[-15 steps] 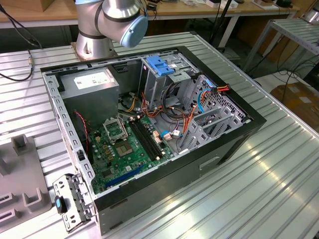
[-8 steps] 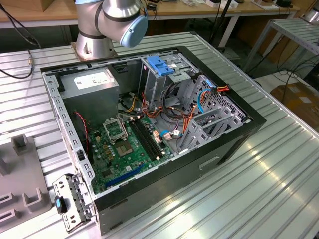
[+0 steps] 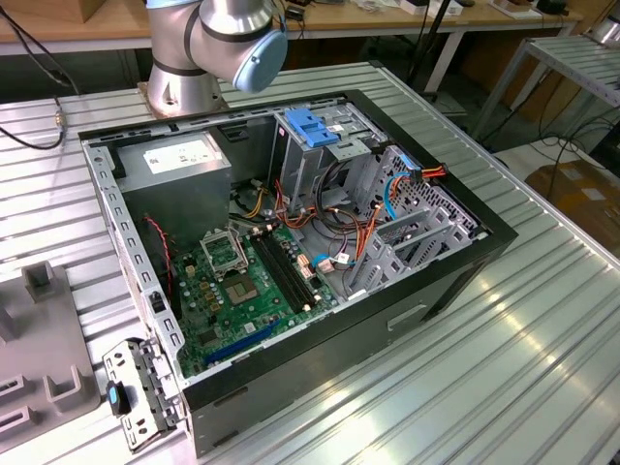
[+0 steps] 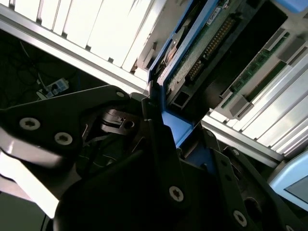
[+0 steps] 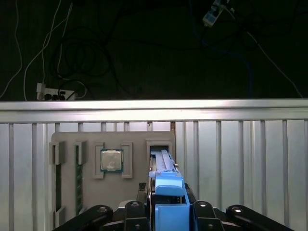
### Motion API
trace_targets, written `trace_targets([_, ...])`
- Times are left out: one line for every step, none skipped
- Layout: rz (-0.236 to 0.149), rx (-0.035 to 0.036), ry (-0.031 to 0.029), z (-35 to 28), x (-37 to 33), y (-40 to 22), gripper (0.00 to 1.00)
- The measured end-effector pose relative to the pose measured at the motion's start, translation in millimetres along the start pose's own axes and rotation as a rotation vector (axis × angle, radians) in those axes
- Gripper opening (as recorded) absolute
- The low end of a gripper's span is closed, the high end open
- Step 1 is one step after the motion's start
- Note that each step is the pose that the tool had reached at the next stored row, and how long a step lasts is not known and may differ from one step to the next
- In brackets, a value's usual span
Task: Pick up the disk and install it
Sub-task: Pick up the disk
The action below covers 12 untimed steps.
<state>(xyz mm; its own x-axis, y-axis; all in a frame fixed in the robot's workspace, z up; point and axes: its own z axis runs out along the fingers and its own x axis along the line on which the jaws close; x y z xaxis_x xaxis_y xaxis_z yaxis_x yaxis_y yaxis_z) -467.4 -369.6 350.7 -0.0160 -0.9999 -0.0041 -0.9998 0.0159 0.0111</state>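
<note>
The disk [image 5: 165, 169] stands on edge in a slot at one end of a grey fixture tray [image 5: 137, 139], clipped in its blue plastic rail frame [image 5: 169, 192]. My gripper [image 5: 169, 208] sits over it, black fingers [image 5: 134, 209] pressed to both sides of the blue frame, shut on it. In the second wrist view the disk's green circuit board [image 4: 204, 45] and connector pins face the camera, and the blue frame runs down into my gripper [image 4: 177, 132]. The open computer case [image 3: 291, 368] lies on the ribbed metal table in the exterior view.
The tray also holds a processor chip [image 5: 111, 160] and memory sticks [image 5: 78, 178]. In the case are a drive cage topped by a blue bracket [image 3: 312, 126], a grey power-supply box [image 3: 179, 165], the motherboard [image 3: 242, 281] and loose cables [image 3: 339, 242]. The arm's base [image 3: 194, 58] stands behind the case.
</note>
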Motion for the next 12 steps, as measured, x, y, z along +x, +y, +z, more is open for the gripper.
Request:
trace_targets([0.000,0.0000,0.0000,-1.4,0.0,0.0,0.37])
trace_targets([0.000,-0.0001,0.0001,-2.9,0.0,0.0,0.37])
trace_targets([0.000,-0.0001,0.0001,-4.2,0.0,0.0,0.37])
trace_targets([0.000,-0.0001,0.0000,-5.7,0.0,0.0,0.37])
trace_targets([0.000,-0.0002,0.0001,-7.2,0.0,0.1,0.37])
trace_targets([0.000,-0.0001,0.0000,-8.5,0.0,0.1,0.37])
trace_targets([0.000,0.0000,0.0000,-9.9,0.0,0.1,0.37])
trace_targets([0.000,0.0000,0.0000,-11.5,-0.1,0.1,0.37])
trace_targets([0.000,0.0000,0.0000,-12.9,-0.1,0.1,0.37])
trace_targets([0.000,0.0000,0.0000,-14.2,-0.1,0.2,0.37])
trace_targets([0.000,-0.0001,0.0000,-16.1,-0.1,0.2,0.37])
trace_targets([0.000,0.0000,0.0000,-17.1,-0.1,0.2,0.37])
